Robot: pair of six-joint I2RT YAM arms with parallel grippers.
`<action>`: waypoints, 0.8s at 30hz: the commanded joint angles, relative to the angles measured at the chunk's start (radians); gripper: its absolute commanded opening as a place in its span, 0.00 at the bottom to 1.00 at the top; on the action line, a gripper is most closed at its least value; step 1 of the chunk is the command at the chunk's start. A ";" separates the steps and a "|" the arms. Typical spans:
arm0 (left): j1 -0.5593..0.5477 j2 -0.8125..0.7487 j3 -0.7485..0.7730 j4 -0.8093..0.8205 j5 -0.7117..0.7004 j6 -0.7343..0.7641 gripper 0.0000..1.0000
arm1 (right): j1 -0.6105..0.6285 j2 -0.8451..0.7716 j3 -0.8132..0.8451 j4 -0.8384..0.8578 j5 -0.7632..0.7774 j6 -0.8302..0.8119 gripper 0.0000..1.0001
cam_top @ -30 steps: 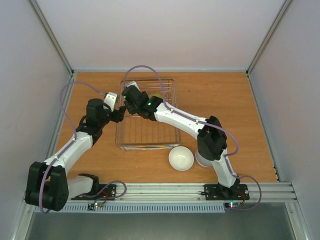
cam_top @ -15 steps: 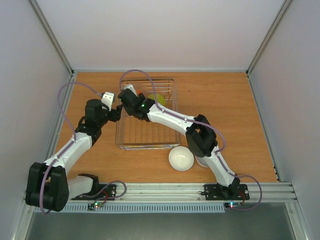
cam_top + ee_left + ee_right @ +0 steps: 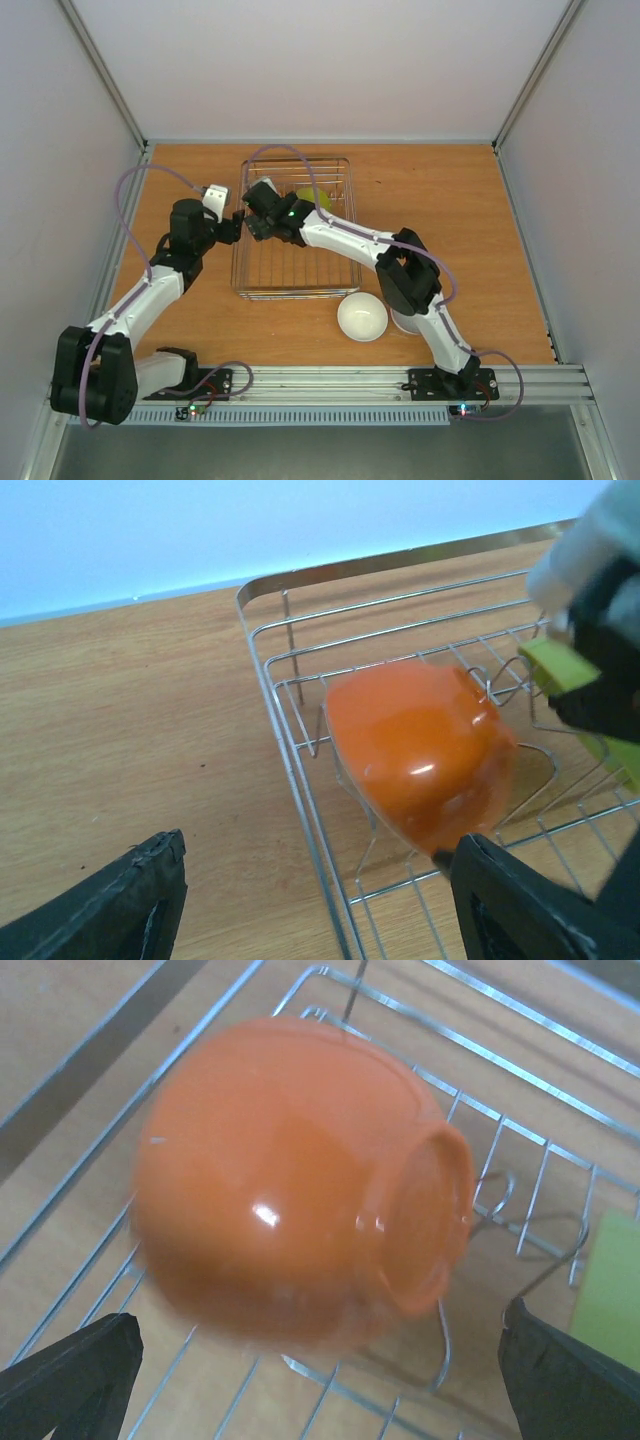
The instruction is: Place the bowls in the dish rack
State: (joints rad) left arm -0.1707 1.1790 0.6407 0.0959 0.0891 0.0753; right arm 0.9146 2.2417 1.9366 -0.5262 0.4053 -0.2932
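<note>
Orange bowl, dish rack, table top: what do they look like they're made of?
Orange bowl: glossy, sharp light glints, even colour; glazed ceramic or hard plastic, can't tell which.
Dish rack: thin shiny silver rods, probably plated or stainless steel wire.
Table: matte brown wood-grain surface; wood or laminate.

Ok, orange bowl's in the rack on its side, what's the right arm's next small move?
Probably lift the right gripper straight up out of the dish rack. Its fingers are open, apart from the orange bowl, which lies tipped on the wires; a white bowl sits on the table.
</note>
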 commanded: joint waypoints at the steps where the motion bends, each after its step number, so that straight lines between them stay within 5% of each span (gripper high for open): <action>1: -0.010 -0.039 -0.001 0.077 0.022 -0.003 0.73 | 0.020 -0.141 -0.102 0.044 -0.069 -0.003 0.99; 9: -0.010 -0.043 0.007 0.056 0.058 0.003 0.73 | 0.020 -0.482 -0.458 0.132 -0.093 0.067 0.99; 13: -0.010 -0.013 0.033 0.000 0.224 0.022 0.72 | 0.022 -0.729 -0.619 0.022 -0.023 0.168 0.97; 19: -0.023 0.042 0.065 -0.056 0.426 0.049 0.71 | 0.049 -0.877 -0.720 -0.354 0.101 0.393 0.71; 24: -0.030 0.040 0.066 -0.071 0.455 0.068 0.71 | 0.081 -1.039 -0.917 -0.479 0.027 0.519 0.46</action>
State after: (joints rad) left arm -0.1944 1.2171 0.6746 0.0288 0.4641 0.1135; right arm 0.9714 1.2972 1.1534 -0.7971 0.4538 0.0559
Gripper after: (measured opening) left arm 0.710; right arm 0.539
